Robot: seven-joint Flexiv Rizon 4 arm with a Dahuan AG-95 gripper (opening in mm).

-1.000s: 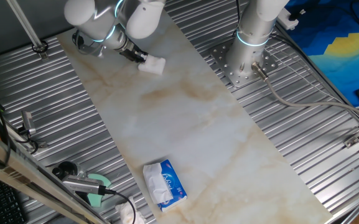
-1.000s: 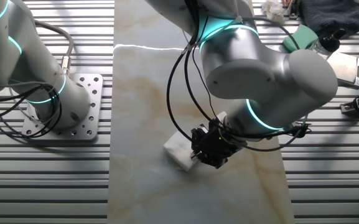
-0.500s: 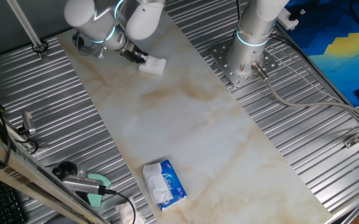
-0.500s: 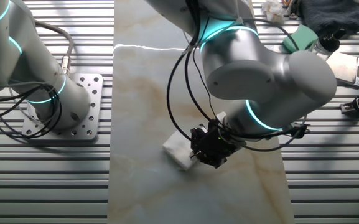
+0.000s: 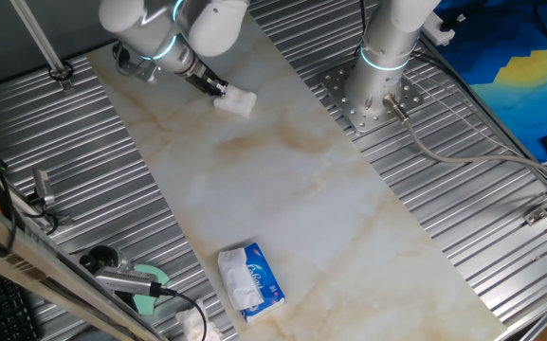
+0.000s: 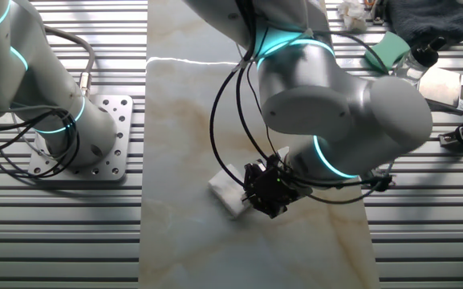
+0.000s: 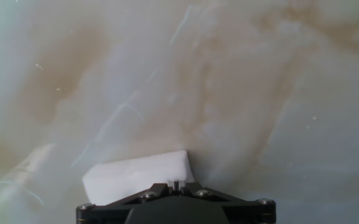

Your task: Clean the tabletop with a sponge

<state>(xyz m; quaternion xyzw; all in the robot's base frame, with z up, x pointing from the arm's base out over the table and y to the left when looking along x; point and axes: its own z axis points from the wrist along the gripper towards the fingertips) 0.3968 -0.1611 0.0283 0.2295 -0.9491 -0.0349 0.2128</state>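
The white marble-look tabletop runs diagonally through one fixed view and shows in the other fixed view and the hand view. The white sponge lies flat on it near the far end, and shows in the other fixed view and the hand view. My gripper is shut on the sponge's edge and holds it down on the slab; it also shows in the other fixed view and the hand view. Its fingertips are in view at the sponge's edge.
A blue-and-white tissue pack lies on the slab's near end. A crumpled white tissue and a green-capped tool sit on the ribbed metal nearby. A second arm's base stands beside the slab.
My gripper and the sponge have slid a little along the slab, rightward in one fixed view. Nothing else has moved.
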